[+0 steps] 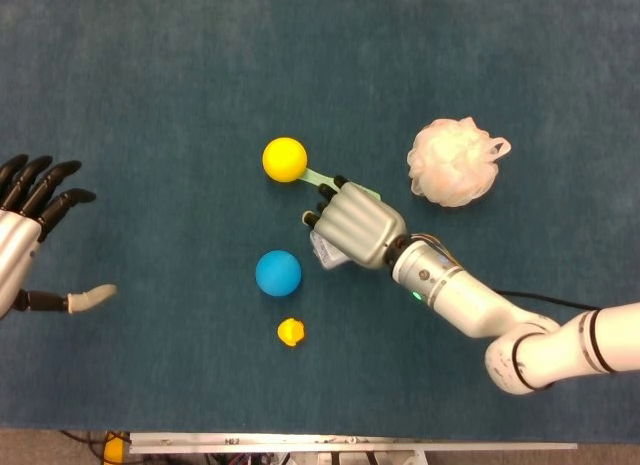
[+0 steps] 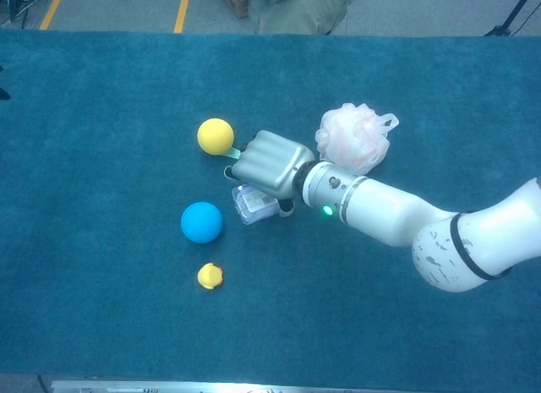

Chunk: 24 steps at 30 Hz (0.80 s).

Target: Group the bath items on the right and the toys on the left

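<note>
clear box: small clear plastic box with white contents [image 2: 254,204], on the blue carpeted counter [image 1: 150,75] near centre, mostly under the right robot hand [image 1: 352,225]
right robot hand: palm down over the box, fingers curled round it; looks like it is grasping the box, not lifted
green stick: pale green thin item [image 1: 318,177] between the hand and the yellow ball [image 1: 285,159], partly hidden; what it is, can't tell
toys: yellow ball, blue ball [image 1: 278,273], small yellow duck-like toy [image 1: 291,332], all left of the box
bath item placed: white mesh bath pouf [image 1: 455,162] at right
left robot hand: [image 1: 25,235] far left edge, released, fingers spread, holding nothing
step: picking up the box, likely a bath item
next: lift it, carry right, set beside the pouf
</note>
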Available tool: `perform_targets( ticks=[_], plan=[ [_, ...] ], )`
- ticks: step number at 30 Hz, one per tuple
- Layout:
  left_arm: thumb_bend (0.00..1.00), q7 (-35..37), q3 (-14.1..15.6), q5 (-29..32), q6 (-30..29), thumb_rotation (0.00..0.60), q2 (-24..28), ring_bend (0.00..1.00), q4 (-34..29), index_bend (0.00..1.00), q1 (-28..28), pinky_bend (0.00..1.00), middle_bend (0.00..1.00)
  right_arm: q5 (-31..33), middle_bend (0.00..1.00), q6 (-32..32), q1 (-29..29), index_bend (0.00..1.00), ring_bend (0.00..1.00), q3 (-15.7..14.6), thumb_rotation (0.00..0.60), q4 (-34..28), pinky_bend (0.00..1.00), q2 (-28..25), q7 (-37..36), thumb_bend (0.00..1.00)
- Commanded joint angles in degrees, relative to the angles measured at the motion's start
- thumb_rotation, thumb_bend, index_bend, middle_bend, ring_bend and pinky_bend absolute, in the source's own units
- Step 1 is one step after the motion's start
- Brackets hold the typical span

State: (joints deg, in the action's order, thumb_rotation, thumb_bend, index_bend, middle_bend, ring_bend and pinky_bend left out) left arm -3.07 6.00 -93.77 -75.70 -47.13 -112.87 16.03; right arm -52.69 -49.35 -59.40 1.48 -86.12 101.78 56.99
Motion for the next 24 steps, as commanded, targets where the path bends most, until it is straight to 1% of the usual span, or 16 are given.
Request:
perform_targets(
  ticks=[1, 4, 8, 15, 19, 24],
  plan=[
    [0.02, 0.3, -0.2, -0.3, 0.1, 0.241, -0.1, 0.04, 0.1, 0.21, -0.1, 0.04, 0.09, -0.7, 0.54, -0.4, 0.3, 0.41, 0.28, -0.4, 0.600, 0.4, 0.31, -0.2, -0.9, 0.00],
    [0.02, 0.4, -0.3, -0.6, 0.3, 0.239, -0.1, 0.04, 0.1, 0.21, -0.2, 0.04, 0.09, -1.5, 0.57, -0.7, 0.6, 0.44, 0.31, -0.8, 0.600, 0.6, 0.32, -0.5, -1.8, 0.00],
    [0.02, 0.4, -0.5, -1.0, 0.3, 0.233, 0.0, 0.04, 0.0, 0.21, -0.5, 0.04, 0.09, -2.8, 0.58, -1.2, 1.0, 0.45, 0.32, -1.4, 0.600, 0.1, 0.32, -1.8, -2.7, 0.00],
    [0.02, 0.0, -0.7, -1.3, 0.8, 0.226, -0.1, 0.04, -0.4, 0.21, -0.8, 0.04, 0.09, -5.3, 0.58, -1.8, 3.0, 0.45, 0.32, -3.2, 0.600, -1.9, 0.32, -6.5, -5.9, 0.00],
    [0.02, -0.3, -0.9, -1.3, 1.2, 0.227, -0.3, 0.04, -0.5, 0.21, -0.8, 0.04, 0.09, -8.0, 0.58, -2.5, 4.6, 0.45, 0.32, -4.8, 0.600, -3.2, 0.32, -9.9, -8.5, 0.00],
    [0.02, -0.6, -1.0, -1.5, 2.0, 0.226, -0.6, 0.04, -0.8, 0.21, -0.8, 0.04, 0.09, -10.0, 0.58, -3.1, 6.5, 0.45, 0.32, -5.6, 0.600, -3.0, 0.32, -13.1, -11.7, 0.00]
  ],
)
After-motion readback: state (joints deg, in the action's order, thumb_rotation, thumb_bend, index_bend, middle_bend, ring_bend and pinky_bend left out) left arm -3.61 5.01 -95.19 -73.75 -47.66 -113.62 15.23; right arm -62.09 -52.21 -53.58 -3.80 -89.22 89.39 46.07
